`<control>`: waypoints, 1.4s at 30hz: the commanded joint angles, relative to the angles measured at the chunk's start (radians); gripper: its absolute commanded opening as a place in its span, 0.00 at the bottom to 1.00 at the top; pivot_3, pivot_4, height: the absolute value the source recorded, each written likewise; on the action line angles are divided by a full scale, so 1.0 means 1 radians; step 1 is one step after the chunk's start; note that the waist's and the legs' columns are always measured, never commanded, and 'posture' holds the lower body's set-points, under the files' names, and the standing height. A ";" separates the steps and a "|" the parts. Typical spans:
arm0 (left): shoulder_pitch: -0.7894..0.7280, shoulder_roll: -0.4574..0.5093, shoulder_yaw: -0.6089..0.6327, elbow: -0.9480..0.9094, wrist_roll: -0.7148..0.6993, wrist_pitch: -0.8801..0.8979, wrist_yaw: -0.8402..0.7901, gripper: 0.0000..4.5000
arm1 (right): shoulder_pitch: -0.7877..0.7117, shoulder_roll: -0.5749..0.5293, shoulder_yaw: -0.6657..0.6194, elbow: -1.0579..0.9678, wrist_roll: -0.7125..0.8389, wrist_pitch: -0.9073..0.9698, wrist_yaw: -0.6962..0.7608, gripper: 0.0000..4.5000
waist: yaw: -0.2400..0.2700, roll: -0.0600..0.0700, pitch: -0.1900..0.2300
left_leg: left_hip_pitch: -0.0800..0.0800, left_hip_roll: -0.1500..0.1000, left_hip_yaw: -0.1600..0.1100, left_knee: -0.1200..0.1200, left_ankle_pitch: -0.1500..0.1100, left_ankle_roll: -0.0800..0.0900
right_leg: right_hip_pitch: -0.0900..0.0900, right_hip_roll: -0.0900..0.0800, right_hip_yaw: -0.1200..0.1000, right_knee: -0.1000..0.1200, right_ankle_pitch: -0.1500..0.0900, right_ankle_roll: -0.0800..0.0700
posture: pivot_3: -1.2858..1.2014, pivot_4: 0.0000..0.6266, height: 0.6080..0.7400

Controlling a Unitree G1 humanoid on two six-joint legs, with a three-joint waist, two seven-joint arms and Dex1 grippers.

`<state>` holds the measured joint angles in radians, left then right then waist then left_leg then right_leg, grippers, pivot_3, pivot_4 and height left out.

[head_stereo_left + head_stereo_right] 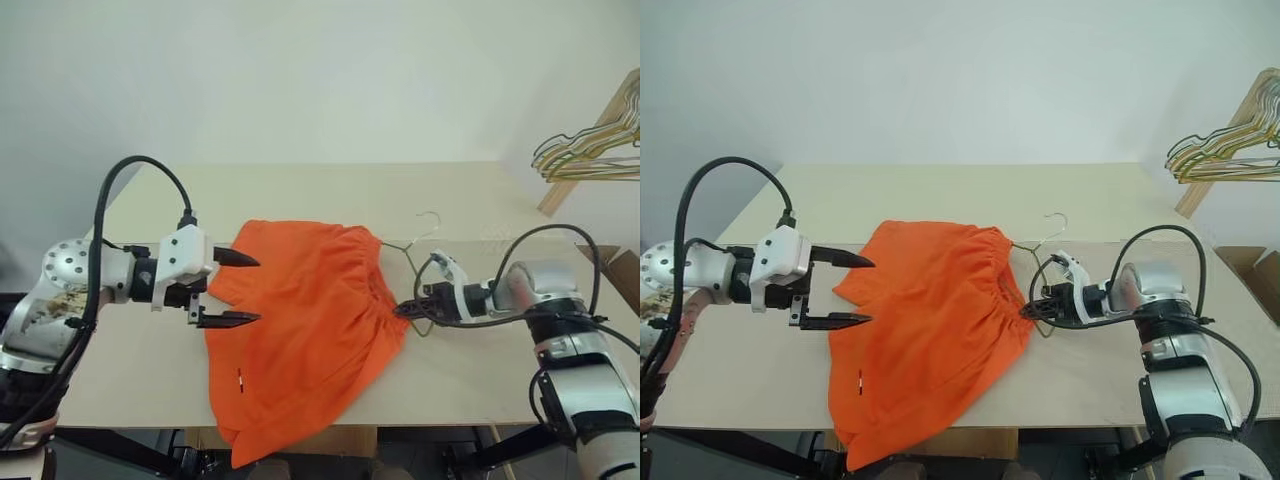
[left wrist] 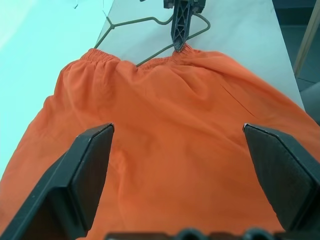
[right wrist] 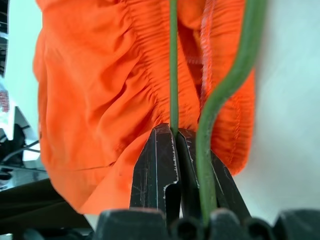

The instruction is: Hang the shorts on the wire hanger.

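Left gripper [image 1: 240, 290] wide open over shorts [image 1: 300, 320], touching nothing; right gripper [image 1: 405, 309] clamped on hanger [image 1: 400, 245] wire.

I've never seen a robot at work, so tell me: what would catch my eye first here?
The bright orange shorts spread across the middle of the pale table, one leg drooping over its near edge. At their waistband the right gripper is shut on a thin wire hanger, while the left gripper hovers open at the other side.
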<state>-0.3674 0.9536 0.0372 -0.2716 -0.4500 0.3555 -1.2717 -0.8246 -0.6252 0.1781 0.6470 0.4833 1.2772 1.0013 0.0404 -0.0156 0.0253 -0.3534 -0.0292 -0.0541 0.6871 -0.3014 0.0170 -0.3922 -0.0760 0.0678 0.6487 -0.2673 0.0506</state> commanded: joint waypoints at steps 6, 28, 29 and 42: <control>0.050 0.009 0.046 -0.077 -0.008 -0.016 0.041 1.00 | -0.062 0.010 0.145 0.137 -0.110 -0.147 0.244 0.00 | 0.005 0.000 0.000 | 0.000 0.000 0.000 -0.001 0.000 0.000 | -0.001 0.000 0.000 0.000 0.000 0.000 | 0.60 0.00 1.00; 0.008 0.011 0.042 -0.045 -0.007 -0.021 0.043 1.00 | -0.070 0.067 0.036 0.064 -0.274 -0.459 0.203 0.00 | 0.013 0.000 0.000 | 0.000 -0.002 -0.001 -0.004 0.002 -0.004 | -0.004 -0.001 0.001 0.002 0.000 0.000 | 0.59 0.00 1.00; -0.008 0.010 0.035 -0.030 -0.001 -0.028 0.039 1.00 | -0.044 0.037 0.076 -0.021 -0.309 -0.458 0.202 0.00 | 0.013 0.000 0.000 | -0.001 -0.002 -0.001 -0.004 0.002 -0.004 | -0.005 -0.001 0.001 0.003 0.000 0.000 | 0.58 0.00 1.00; -0.191 -0.058 -0.075 0.121 0.048 -0.093 -0.043 1.00 | 0.094 -0.095 0.021 -0.369 -0.218 -0.239 0.166 0.00 | -0.007 0.000 0.000 | -0.005 -0.003 0.001 -0.003 0.004 -0.006 | -0.011 -0.001 0.001 0.007 0.000 -0.001 | 0.54 0.00 1.00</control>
<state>-0.5318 0.8966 -0.0423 -0.1536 -0.4069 0.2830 -1.3067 -0.7145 -0.7192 0.2463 0.3191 0.2424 1.0243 1.1862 0.0333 -0.0159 0.0252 -0.3587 -0.0318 -0.0530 0.6840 -0.2979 0.0113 -0.4033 -0.0772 0.0689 0.6556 -0.2674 0.0499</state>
